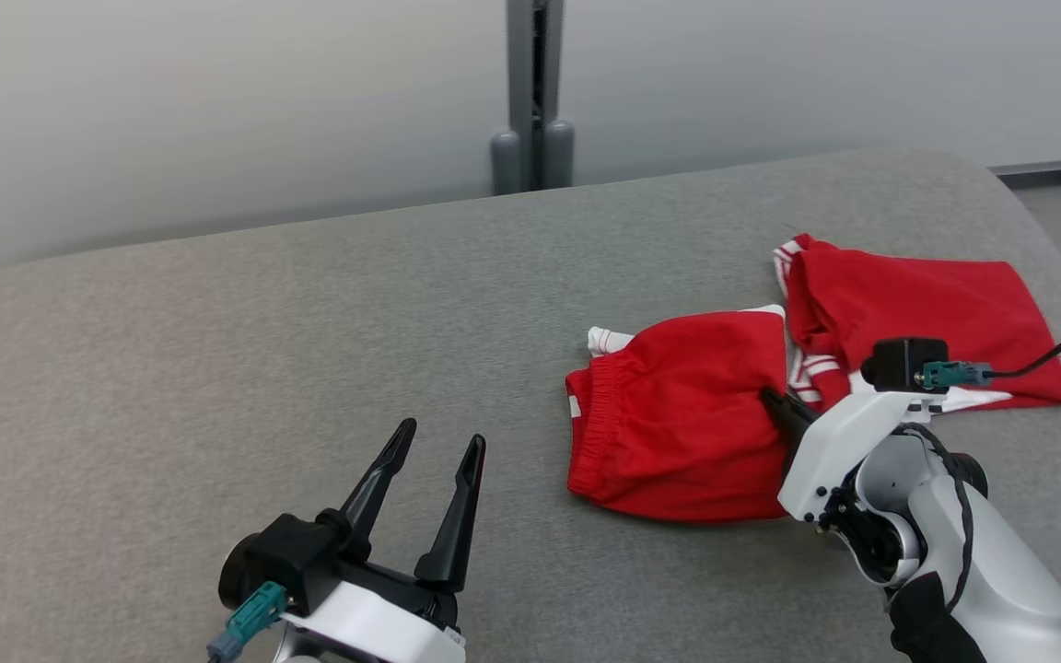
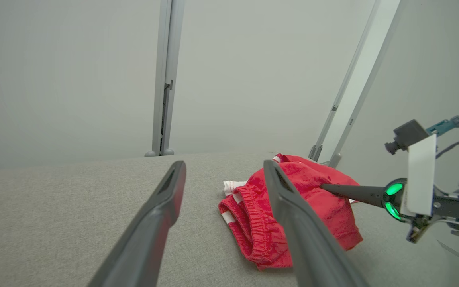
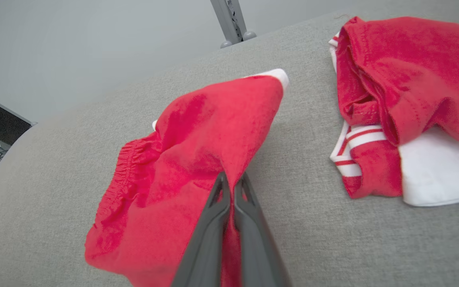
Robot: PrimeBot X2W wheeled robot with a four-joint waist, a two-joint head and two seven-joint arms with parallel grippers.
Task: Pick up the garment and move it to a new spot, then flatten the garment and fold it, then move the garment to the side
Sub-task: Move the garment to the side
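Nearest, the left gripper (image 1: 443, 433) hung over bare table (image 1: 171, 368), its fingers spread wide with nothing between them. Just beyond it and to the right, the right gripper (image 1: 770, 398) was clamped tight on a pinch of the shorts (image 1: 678, 414) at their right edge. The cloth was lifted well off the table at the fingertips, with the rest hanging down from them. The shorts looked light, soft and limp, so from one pinch they would likely hang bunched and drag a little on the woven table rather than slide. Nothing about them looked fragile. The gathered waistband (image 1: 600, 414), on the side away from the grip, looked thicker and probably the surer place to hold. Its two ends would suit both grippers once flattening came. Farther right, a second garment (image 1: 917, 295), red with white stripes, lay apart from the shorts but close by the right arm, near enough perhaps to snag. Past the far edge stood a grey post (image 1: 535, 92).
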